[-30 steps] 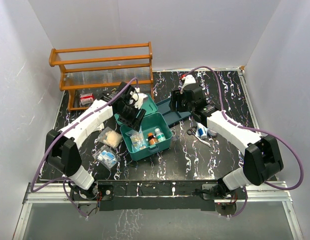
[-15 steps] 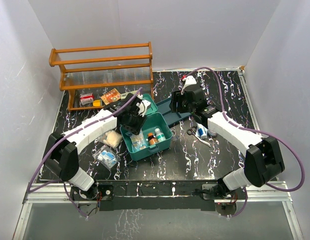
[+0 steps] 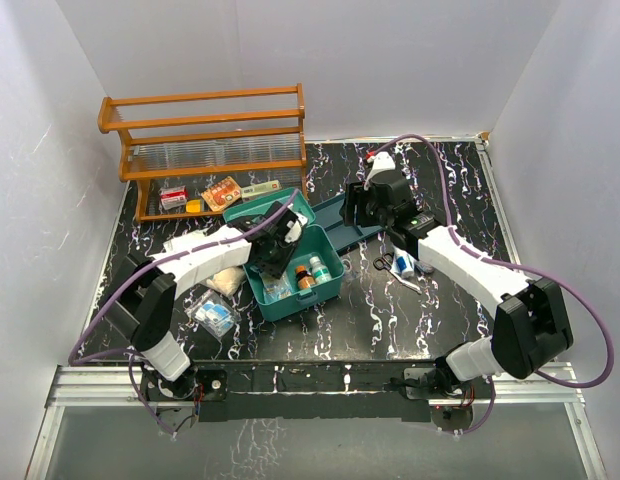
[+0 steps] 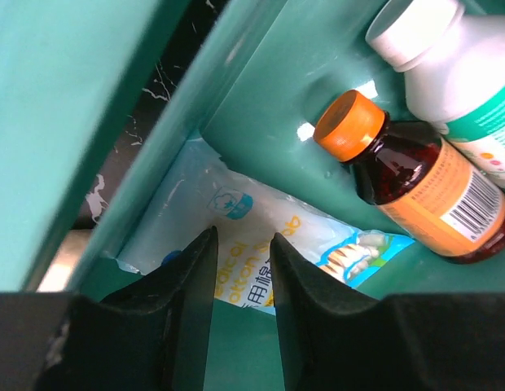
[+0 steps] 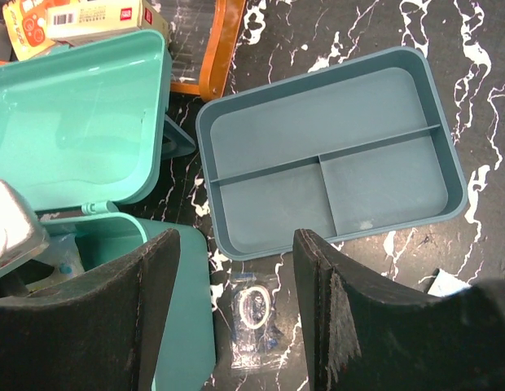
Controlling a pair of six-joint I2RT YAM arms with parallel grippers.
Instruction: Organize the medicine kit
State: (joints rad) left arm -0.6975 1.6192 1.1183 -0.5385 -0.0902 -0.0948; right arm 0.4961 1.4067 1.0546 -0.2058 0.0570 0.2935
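Medicine kit (image 3: 328, 287) is seen near table ctr, a bit to the L, set at an angle. It is a teal-green plastic box w/ rounded corners, the largest container in view. Its hinged lid (image 3: 252, 213) is thrown back toward the wooden rack (image 3: 205, 140), smooth inner face up, w/ a small latch tab shown at the lid's edge in R wrist view.

Inside the body are laid an amber bottle (image 4: 415, 187) w/ orange cap and barcode label, a white-capped bottle (image 4: 448, 57) touching it, and a flat clear pack (image 4: 261, 232) w/ blue print, tucked against the wall.

L gripper (image 3: 273, 262) is lowered into the kit. In its wrist view the fingers (image 4: 191, 277) are shown a narrow gap apart, w/ the pack straight below. Whether the pack is pinched can't be told.

R gripper (image 5: 236, 240) is held over the edge of a darker blue-teal tray (image 5: 383, 191), claw spread wide, nothing btwn the fingers. The tray is split by dividers and lies just beside the lid, on its R. A small clear bag (image 5: 254, 314) is seen on the table btwn kit and tray.

Two bagged items (image 3: 225, 278) are laid on the table just L of the kit, and small boxes (image 3: 222, 192) at the rack's foot.
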